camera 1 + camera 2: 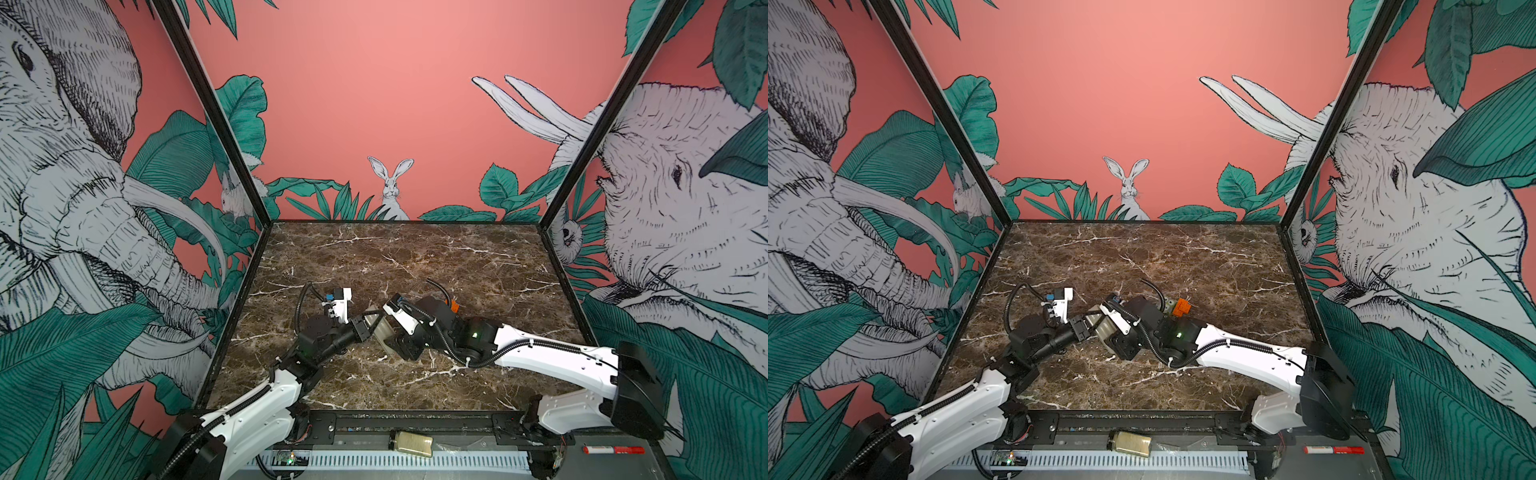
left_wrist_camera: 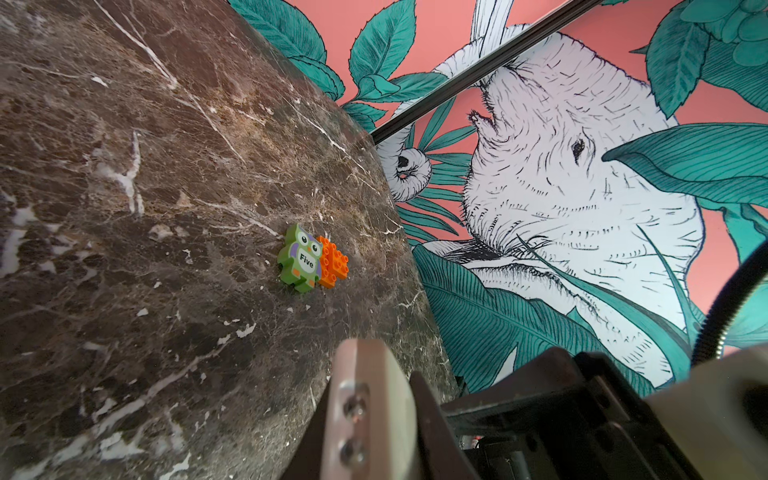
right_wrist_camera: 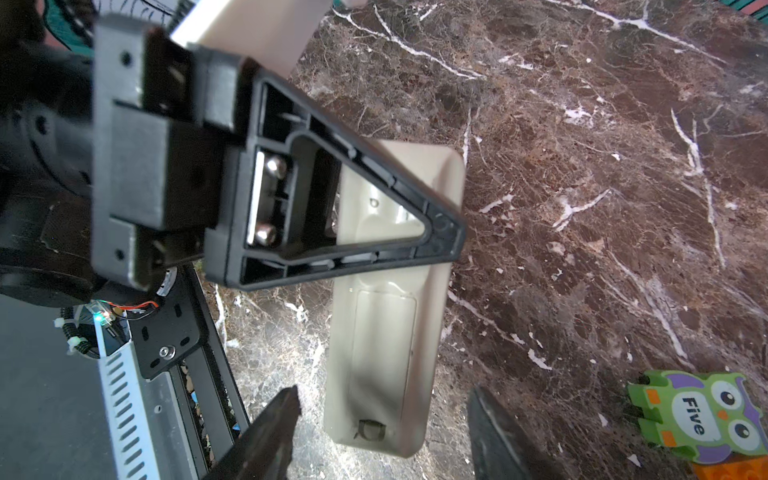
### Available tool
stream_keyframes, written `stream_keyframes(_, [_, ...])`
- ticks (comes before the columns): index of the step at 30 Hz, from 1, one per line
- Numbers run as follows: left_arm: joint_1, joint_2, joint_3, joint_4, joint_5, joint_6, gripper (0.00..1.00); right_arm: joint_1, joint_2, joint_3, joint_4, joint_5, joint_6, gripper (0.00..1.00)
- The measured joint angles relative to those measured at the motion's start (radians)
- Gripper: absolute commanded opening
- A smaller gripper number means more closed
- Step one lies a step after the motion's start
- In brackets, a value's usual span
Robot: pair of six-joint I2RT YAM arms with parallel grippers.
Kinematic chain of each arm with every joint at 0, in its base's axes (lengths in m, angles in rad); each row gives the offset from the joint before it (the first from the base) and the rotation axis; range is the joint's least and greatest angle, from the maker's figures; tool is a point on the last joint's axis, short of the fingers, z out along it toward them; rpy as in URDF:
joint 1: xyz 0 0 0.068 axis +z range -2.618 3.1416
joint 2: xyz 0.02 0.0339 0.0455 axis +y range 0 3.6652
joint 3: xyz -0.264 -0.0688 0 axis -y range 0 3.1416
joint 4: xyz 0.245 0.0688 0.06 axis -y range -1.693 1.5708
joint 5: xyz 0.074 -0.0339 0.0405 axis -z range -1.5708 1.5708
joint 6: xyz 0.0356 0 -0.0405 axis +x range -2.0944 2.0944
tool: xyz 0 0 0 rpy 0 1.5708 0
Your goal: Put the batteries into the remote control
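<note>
Left gripper (image 1: 371,322): jaws closed, clamped on one end of the remote control (image 3: 386,332). In the right wrist view one black triangular finger (image 3: 436,232) lies across the remote's pale back; the opposite finger is hidden behind it.

Right gripper (image 3: 382,432): jaws apart. The two dark fingertips (image 3: 270,428) stand either side of the remote's free end, with a visible gap on both sides. No contact seen.

Remote: back face toward the right wrist camera, with a rectangular panel outlined on it and a small latch at the free end. In both top views it sits between the two grippers, about the middle of the worktop (image 1: 457,257), a little toward the front edge. It shows there as a pale slab (image 1: 381,330) (image 1: 1104,328). Cannot tell whether the free end rests on the marble or hangs clear of it.

Count:
- remote control: 1
- green owl puzzle piece marked "Five" (image 2: 300,257): 1, flat on the worktop
- orange stud brick (image 2: 332,262): 1, touching the owl piece; both lie beyond the right arm, right of the worktop's centre (image 1: 1181,307)
- yellowish jar with dark cap (image 1: 411,444): 1, on its side on the frame just outside the front edge
- red marker (image 1: 613,449): 1, on the same frame, near the front right corner
</note>
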State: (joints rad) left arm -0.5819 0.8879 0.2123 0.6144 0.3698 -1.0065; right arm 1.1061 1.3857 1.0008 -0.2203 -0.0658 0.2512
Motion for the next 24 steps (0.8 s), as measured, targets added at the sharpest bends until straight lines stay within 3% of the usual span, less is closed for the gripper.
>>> stream_keyframes(24, [0.0, -0.01, 0.0, 0.015, -0.034, -0.074, 0.0, 0.0, 0.085, 0.0, 0.029, 0.024, 0.014, 0.63])
